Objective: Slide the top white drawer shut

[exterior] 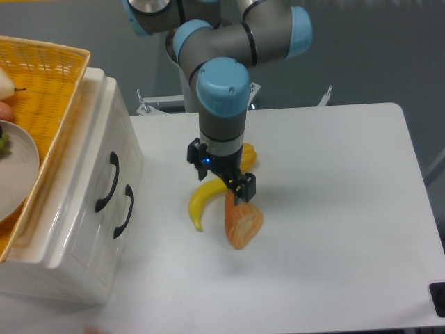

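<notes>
The arm's wrist hides most of the yellow pepper [248, 152] and the banana's [202, 202] 2 o'clock end. The basket [49, 104] and plate [17, 174] run off at 9 o'clock. The gripper's [224, 177] finger spacing is wide.

Even, bright overhead light, no harsh spots; my arm [222, 104] throws only a soft, faint shadow on the white table [334, 229]. Mild glare on the glossy top white drawer [104, 174] front and on my blue joint caps. Focus is slightly soft overall, low resolution, my gripper [221, 177] a bit smeared, no obvious edge distortion.
</notes>
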Robot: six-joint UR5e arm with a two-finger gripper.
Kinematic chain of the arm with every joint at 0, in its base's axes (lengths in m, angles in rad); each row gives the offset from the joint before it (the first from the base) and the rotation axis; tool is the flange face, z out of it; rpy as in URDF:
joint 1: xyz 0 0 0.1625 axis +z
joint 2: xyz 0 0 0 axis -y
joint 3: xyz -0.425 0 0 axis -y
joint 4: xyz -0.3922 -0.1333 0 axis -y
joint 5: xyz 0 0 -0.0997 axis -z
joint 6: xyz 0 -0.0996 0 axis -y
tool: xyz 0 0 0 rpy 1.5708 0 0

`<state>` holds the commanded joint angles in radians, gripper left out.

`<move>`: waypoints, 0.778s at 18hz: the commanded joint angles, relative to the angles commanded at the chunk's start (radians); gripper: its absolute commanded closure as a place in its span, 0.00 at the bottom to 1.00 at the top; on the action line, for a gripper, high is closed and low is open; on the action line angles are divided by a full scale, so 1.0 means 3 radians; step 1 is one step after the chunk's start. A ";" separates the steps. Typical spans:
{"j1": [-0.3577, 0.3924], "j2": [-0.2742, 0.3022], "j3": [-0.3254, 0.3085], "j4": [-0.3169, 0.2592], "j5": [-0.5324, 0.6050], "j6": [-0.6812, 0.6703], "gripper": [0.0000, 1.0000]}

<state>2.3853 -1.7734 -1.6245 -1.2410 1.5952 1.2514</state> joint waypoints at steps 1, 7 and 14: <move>0.0000 0.0015 0.0000 -0.0005 0.0031 0.0047 0.00; 0.0010 0.0378 -0.0010 -0.0179 0.0006 0.0057 0.00; 0.0015 0.0440 -0.0128 -0.0297 0.0016 0.0052 0.00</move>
<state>2.3900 -1.6413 -1.6628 -1.3299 1.5999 1.2671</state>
